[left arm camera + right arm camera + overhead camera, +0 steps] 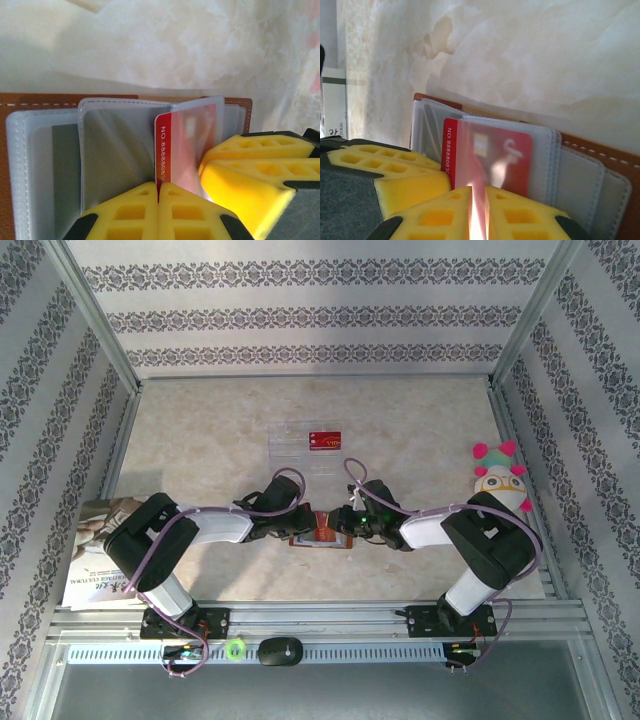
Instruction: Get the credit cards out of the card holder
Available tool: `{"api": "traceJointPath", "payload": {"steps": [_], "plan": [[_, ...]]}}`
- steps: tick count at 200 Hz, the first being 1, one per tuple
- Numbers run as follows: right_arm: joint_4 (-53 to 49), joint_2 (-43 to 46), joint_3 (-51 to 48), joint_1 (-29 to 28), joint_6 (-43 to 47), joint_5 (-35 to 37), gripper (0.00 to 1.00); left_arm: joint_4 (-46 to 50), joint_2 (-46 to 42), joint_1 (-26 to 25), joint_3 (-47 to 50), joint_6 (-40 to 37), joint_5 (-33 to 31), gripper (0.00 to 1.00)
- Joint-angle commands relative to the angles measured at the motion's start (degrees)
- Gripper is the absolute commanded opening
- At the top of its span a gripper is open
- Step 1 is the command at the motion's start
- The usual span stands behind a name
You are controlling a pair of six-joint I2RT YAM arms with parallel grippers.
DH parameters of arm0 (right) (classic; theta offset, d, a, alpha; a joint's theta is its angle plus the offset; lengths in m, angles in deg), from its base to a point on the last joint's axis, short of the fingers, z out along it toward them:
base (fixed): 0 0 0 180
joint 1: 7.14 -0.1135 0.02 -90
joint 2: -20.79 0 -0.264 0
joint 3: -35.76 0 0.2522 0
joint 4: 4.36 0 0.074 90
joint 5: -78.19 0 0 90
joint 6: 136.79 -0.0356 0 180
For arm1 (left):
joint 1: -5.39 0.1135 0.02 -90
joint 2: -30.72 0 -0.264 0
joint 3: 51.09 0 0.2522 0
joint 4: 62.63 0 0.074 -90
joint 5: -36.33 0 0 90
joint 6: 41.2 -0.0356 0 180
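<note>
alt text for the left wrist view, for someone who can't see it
The left pincer is shut on the edge of a red card that sticks partway out of a clear sleeve in the open brown card holder. The right pincer's yellow fingers are open at the sleeve beside it, over a pale marbled table.

The wallet (318, 532) lies mid-table (430, 430) between the left gripper (293, 528) and the right gripper (343, 524), with a card (187, 145) in its sleeve. Behind it, a second card (325, 440) lies on a tray (290, 448). A booklet (92, 550) lies far left and a plush toy (500, 485) far right.

Bare table (150, 40) beyond crowded card holder (50, 99)
</note>
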Motion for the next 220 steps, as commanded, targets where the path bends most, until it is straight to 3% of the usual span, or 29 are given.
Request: {"api": "traceJointPath", "payload": {"steps": [1,81,141,195,220], "plan": [[-9.9,0.3,-1.8,-0.2,0.9,5.2,0.21,-0.3,-1.8,-0.1,2.8,-1.8,-1.0,0.00],[-14.2,2.5,-1.6,-0.3,0.4,8.6,0.24,1.8,-9.9,3.5,7.4,-4.1,0.0,0.00],[-14.4,6.4,2.7,-1.8,4.1,7.1,0.29,2.2,-20.4,8.3,10.8,-7.0,3.3,0.00],[-16.4,12.3,8.0,-4.7,10.2,6.7,0.35,-5.9,-27.2,12.9,15.7,-5.9,7.6,0.00],[-14.7,14.0,9.0,-4.3,12.1,2.6,0.37,-11.4,-30.2,14.4,17.5,-5.1,10.5,0.00]]}}
